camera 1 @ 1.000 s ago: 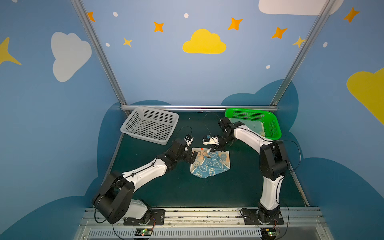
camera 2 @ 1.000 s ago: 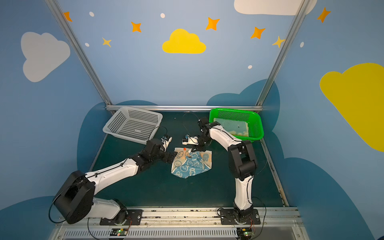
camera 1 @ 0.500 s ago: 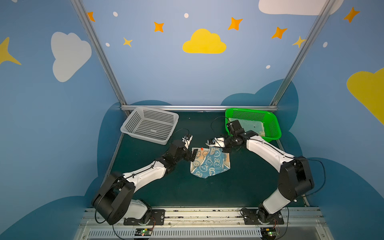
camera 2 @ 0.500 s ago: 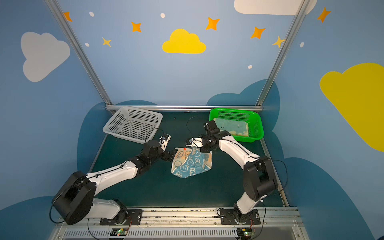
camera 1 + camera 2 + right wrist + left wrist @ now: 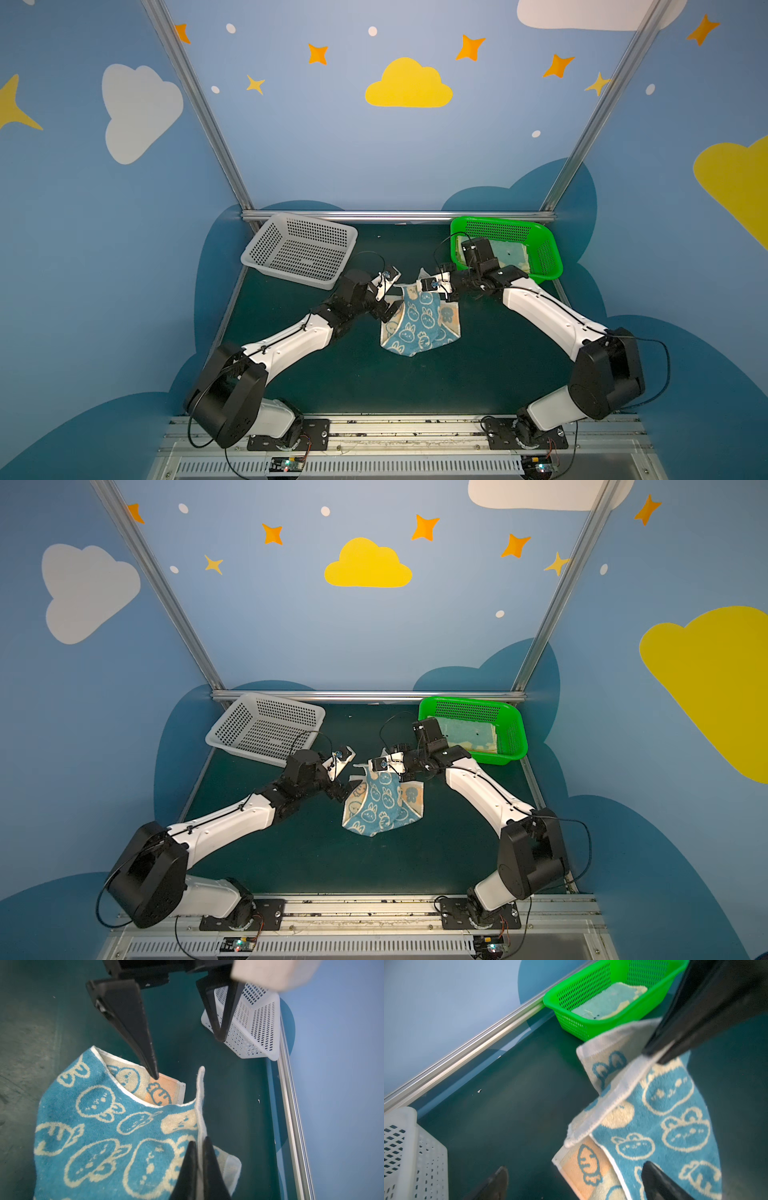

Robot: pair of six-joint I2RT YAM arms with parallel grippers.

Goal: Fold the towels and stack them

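Observation:
A blue-and-cream towel with rabbit outlines [image 5: 419,324] [image 5: 382,804] lies crumpled mid-table. My right gripper [image 5: 199,1140] [image 5: 417,286] is shut on the towel's white hem [image 5: 200,1093] and holds that edge up off the table. My left gripper [image 5: 575,1169] [image 5: 390,307] stands open at the towel's left side. Its fingers straddle the orange carrot corner [image 5: 589,1163] without closing on it. A pale blue towel [image 5: 505,253] [image 5: 608,1001] lies flat in the green basket [image 5: 552,257].
A white perforated basket [image 5: 299,249] [image 5: 255,1022] sits at the back left, close behind my left wrist. The green basket [image 5: 517,737] stands at the back right beside my right forearm. An aluminium rail [image 5: 399,216] runs along the back edge.
My right arm has swung its elbow outward and lower, with the gripper still shut on the towel's hem. The left gripper has edged closer to the towel's left corner.

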